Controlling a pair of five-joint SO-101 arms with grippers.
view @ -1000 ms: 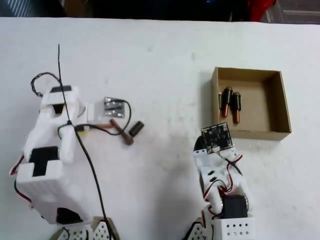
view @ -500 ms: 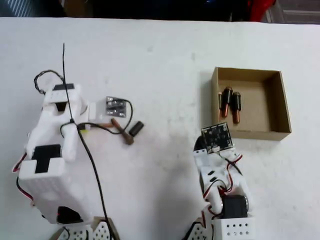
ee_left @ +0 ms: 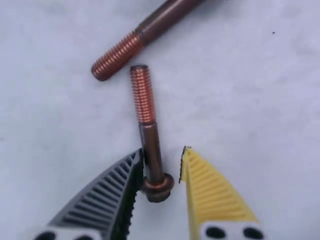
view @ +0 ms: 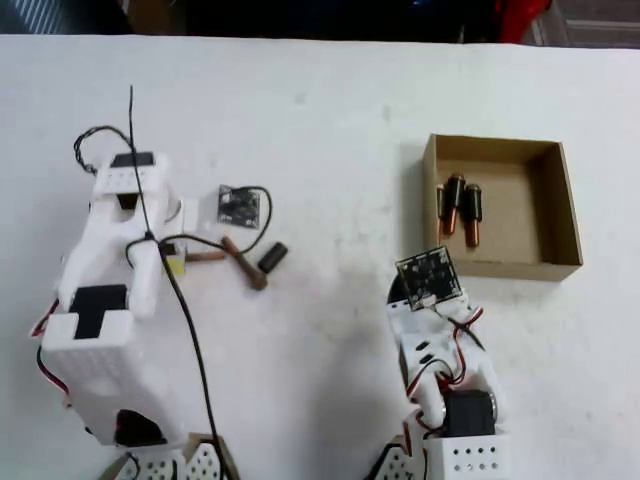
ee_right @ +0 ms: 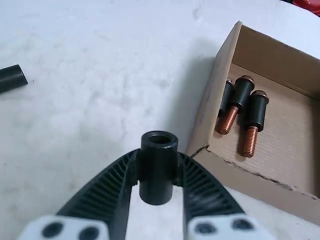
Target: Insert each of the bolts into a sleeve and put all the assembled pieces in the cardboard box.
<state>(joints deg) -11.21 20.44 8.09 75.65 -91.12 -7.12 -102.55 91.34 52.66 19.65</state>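
Left hand (ee_left: 161, 151) farther forward — bolt (ee_left: 145, 100) within.

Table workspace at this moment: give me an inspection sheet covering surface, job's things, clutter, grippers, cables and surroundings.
Surface: white table.
Job's things: three assembled pieces lie in the cardboard box; a bolt, a second bolt and a loose sleeve lie on the table.
Clutter: nothing seen.
Grippers: left gripper open, a finger on either side of the bolt near its head; right gripper shut on the held sleeve, which stands upright.
Cables: black cable over the left arm; red and white wires on the right arm.
Surroundings: dark beyond the far edge, with a red object.
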